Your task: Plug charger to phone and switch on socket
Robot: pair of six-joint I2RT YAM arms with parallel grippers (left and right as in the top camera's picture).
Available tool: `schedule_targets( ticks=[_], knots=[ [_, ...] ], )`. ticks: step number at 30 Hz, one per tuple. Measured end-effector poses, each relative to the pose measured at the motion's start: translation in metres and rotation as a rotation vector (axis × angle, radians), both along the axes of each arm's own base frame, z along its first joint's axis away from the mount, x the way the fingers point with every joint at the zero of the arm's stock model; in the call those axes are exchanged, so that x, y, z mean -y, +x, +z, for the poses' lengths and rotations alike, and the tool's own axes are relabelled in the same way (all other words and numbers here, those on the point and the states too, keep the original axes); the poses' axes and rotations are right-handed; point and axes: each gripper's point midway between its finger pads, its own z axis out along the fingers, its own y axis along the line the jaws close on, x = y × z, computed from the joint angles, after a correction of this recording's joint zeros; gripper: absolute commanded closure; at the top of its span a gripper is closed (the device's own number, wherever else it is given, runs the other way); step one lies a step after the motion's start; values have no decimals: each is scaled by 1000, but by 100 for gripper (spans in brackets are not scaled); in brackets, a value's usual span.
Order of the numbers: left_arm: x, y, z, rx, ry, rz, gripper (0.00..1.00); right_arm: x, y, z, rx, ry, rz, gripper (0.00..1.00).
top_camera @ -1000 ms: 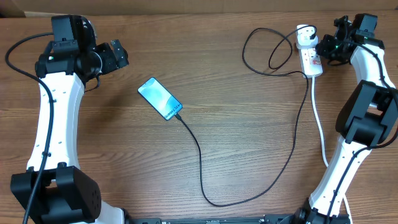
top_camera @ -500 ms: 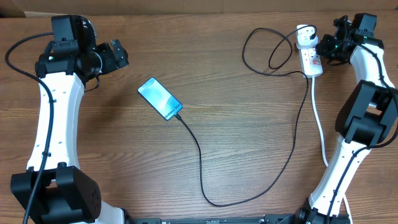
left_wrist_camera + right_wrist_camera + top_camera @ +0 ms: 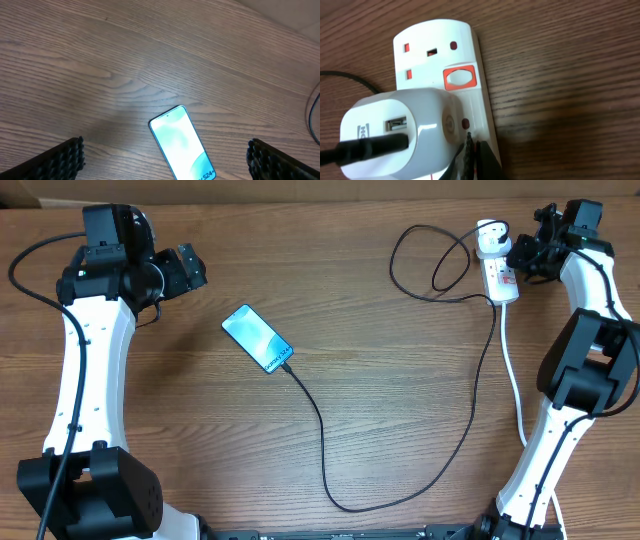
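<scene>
The phone (image 3: 257, 338) lies diagonally at table centre-left with its teal screen lit, also visible in the left wrist view (image 3: 182, 145). The black charger cable (image 3: 325, 450) meets the phone's lower end, loops across the table and ends in the white adapter (image 3: 400, 130) seated in the socket strip (image 3: 501, 275). My left gripper (image 3: 192, 268) hovers open up-left of the phone, its fingers (image 3: 62, 160) wide apart. My right gripper (image 3: 471, 142) is shut, tips pressed on the socket strip (image 3: 437, 50) beside the adapter, just below a small red dot. An orange switch (image 3: 459, 78) shows further along.
The strip's thick white cord (image 3: 515, 385) runs down the right side beside my right arm. Loose loops of black cable (image 3: 420, 265) lie left of the strip. A cardboard edge (image 3: 300, 190) lines the back of the wooden table (image 3: 400, 380).
The right wrist has shifted very slightly toward the strip. The left arm, phone and cable have not moved.
</scene>
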Motion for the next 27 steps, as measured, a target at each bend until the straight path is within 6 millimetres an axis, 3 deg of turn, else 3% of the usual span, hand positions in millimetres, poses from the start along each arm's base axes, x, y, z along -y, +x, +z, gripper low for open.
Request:
schedule_targets(
  ticks=[14, 15, 19, 27],
  knots=[
    [0, 0, 0, 0, 0, 0, 0, -1, 2, -3, -6, -1, 1, 96],
    [0, 0, 0, 0, 0, 0, 0, -1, 2, -3, -7, -1, 1, 95],
    [0, 0, 0, 0, 0, 0, 0, 7, 0, -4, -19, -3, -48, 61],
    [-1, 0, 0, 0, 2, 2, 0, 15, -6, -6, -43, 63, -123, 59]
  ],
)
